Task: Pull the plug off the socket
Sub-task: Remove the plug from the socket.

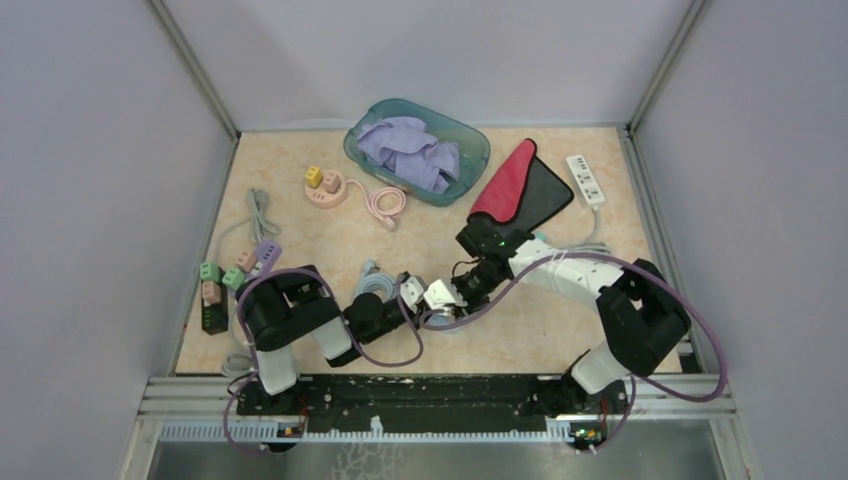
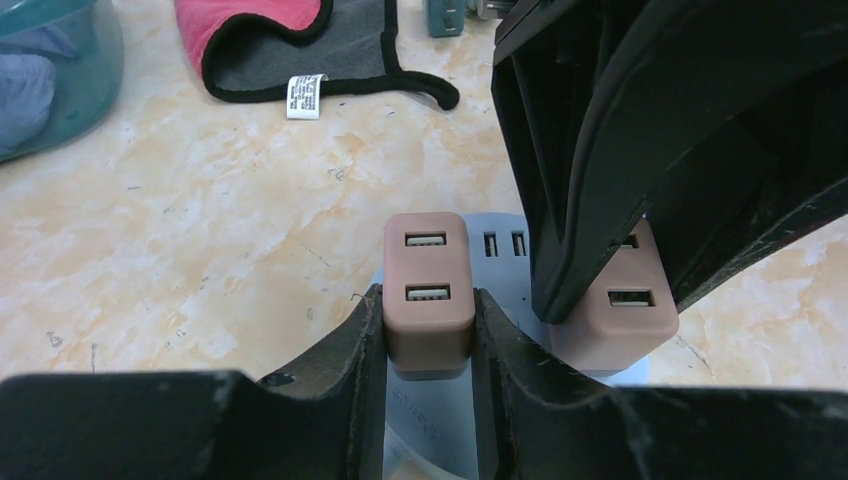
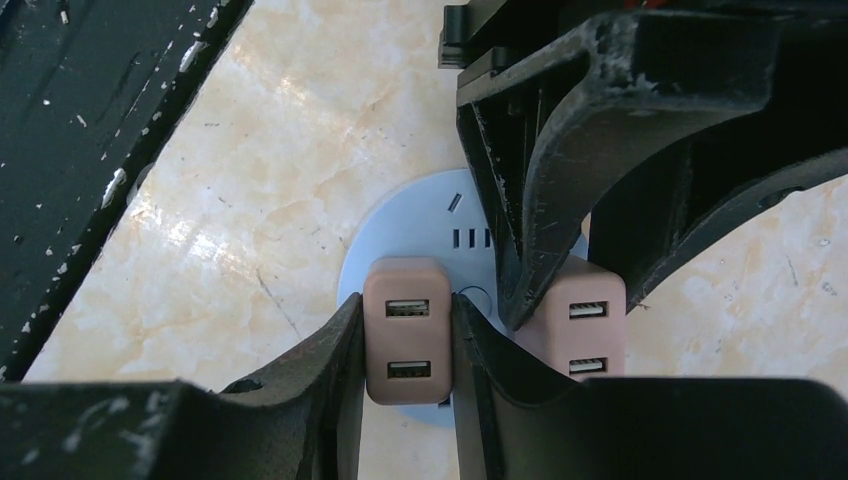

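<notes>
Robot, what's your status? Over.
Left end effector shut on one pink plug. Right end effector shut on other pink plug. Both in round socket. Nothing blocking.

Table (image 1: pixel 300 240): beige marbled top, walled on three sides. At the far edge stands a teal bin (image 1: pixel 476 150) holding purple fabric. White power strip (image 1: pixel 585 178) lies far right, red-and-black cloth (image 1: pixel 520 185) between them. Pink round socket (image 1: pixel 326 192) with coiled pink cable (image 1: pixel 385 205) lies left of the bin. Coloured adapter cluster (image 1: pixel 235 272) sits at the left edge. Blue-grey round socket (image 3: pixel 420 225) lies near centre.
</notes>
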Tool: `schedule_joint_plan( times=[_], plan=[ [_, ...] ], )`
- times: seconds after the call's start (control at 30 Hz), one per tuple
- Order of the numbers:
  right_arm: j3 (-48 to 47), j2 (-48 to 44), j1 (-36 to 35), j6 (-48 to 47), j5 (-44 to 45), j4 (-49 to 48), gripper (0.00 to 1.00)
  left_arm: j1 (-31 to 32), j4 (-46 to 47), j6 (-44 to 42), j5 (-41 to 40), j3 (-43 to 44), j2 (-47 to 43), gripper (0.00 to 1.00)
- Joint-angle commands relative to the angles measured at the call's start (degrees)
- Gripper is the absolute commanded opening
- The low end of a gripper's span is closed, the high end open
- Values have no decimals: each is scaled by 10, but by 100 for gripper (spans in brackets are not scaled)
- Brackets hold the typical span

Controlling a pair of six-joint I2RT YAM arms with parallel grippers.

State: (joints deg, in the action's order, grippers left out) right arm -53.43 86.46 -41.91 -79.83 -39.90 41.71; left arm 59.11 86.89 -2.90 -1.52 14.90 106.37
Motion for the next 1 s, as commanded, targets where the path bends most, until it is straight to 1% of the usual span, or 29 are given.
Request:
schedule_joint_plan(
  times=[0.0,0.2,0.3,0.4,0.43,0.53,0.63,0.7,0.8,0.97],
  plan=[
    [-9,5,-13,38,-33,-43,0,3,8,24,-1,-22,46,0],
    [2,-18,46,-29,-40,-2,0,2,18,33,-13,-31,49,0],
    [15,-31,49,-68,-36,12,0,1,17,36,-17,-32,49,0],
    [19,-33,43,-120,-67,42,0,-1,14,44,-19,-32,48,0],
    [20,-34,35,-122,-74,43,0,-1,12,47,-20,-31,47,0],
    [16,-31,6,-86,-86,25,0,-1,3,53,-20,-26,46,0],
    [8,-28,-19,1,-90,-18,0,-1,-4,55,-19,-22,45,0],
    [0,-27,-22,30,-100,-35,0,-1,-8,56,-18,-20,44,0],
    [-3,-28,-17,49,-90,-45,0,-1,-9,57,-18,-20,46,0],
    [-4,-37,35,35,-105,-30,0,-2,-10,58,-19,-25,43,0]
  ],
)
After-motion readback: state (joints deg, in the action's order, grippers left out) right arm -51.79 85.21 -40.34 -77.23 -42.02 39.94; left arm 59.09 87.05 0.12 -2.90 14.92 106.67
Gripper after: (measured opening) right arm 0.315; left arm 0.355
